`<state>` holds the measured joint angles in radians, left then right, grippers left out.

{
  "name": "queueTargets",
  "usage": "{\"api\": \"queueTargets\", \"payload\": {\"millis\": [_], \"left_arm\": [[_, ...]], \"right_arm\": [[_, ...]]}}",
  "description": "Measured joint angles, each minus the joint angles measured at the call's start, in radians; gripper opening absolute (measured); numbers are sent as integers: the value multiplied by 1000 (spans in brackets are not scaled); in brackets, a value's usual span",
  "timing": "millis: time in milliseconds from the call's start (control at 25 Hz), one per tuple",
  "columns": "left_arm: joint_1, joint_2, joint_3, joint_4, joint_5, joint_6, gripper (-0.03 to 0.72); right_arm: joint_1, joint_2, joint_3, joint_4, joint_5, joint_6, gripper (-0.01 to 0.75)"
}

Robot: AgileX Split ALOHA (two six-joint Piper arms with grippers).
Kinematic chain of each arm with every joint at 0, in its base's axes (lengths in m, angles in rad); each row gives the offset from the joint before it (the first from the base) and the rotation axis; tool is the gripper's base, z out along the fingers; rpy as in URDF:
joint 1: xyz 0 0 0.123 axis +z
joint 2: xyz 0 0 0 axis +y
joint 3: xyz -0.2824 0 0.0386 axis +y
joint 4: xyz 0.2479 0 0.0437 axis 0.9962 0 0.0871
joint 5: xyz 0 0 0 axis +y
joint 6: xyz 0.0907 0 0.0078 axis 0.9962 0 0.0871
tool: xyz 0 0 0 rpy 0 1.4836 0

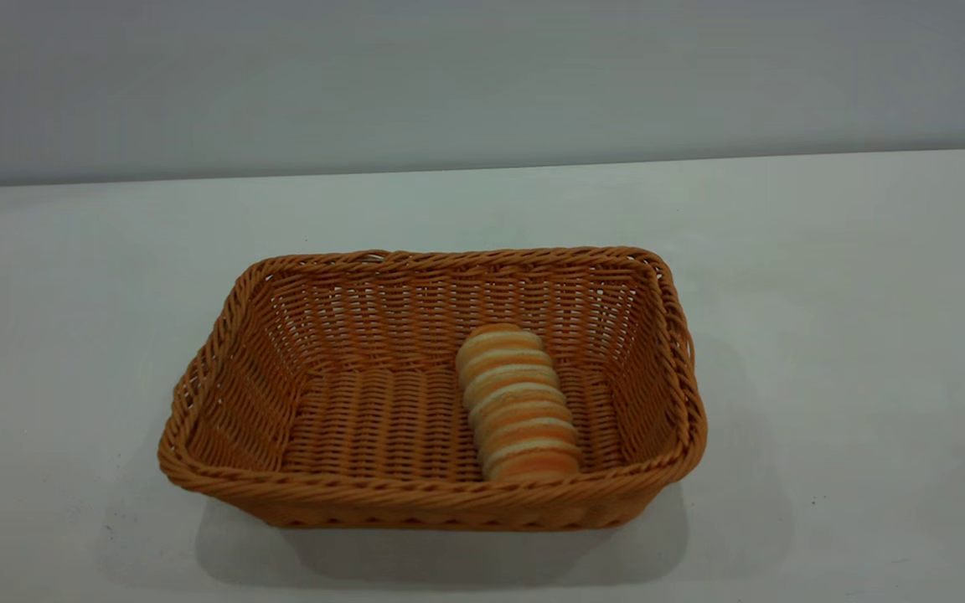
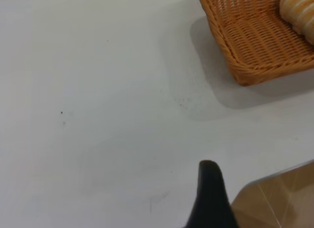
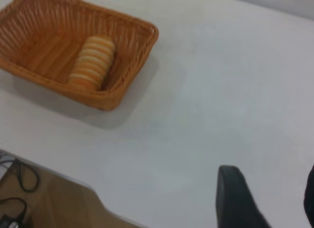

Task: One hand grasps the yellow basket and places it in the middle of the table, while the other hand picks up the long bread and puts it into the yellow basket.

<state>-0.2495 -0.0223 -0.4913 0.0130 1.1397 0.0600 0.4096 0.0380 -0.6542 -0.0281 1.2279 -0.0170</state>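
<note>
White tabletop (image 1: 851, 276) runs back to a plain grey wall (image 1: 482, 75), and the yellow basket (image 1: 223, 352) sits near its middle with the long bread (image 1: 518, 404) lying inside, toward the right end, one end close to the near rim. Nothing touches either one. Left gripper (image 2: 212, 198) hangs near the table edge, well apart from the basket; only one black finger shows, but it is open. Right gripper (image 3: 267, 201) hovers over bare table, fingers apparently spread apart. Dark cables (image 3: 17, 188) lie on the wooden floor beyond the table edge.
</note>
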Motion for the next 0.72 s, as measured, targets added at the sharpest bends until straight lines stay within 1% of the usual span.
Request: {"api": "queueTargets", "payload": {"millis": [240, 400, 720], "left_arm": [[0, 0, 2, -2, 0, -2, 581], [0, 0, 2, -2, 0, -2, 581], [0, 0, 2, -2, 0, -2, 581]], "right_arm": [[0, -44, 119, 2, -57, 0, 382], [0, -44, 172, 4, -71, 0, 382], [0, -45, 178, 6, -87, 0, 382]]}}
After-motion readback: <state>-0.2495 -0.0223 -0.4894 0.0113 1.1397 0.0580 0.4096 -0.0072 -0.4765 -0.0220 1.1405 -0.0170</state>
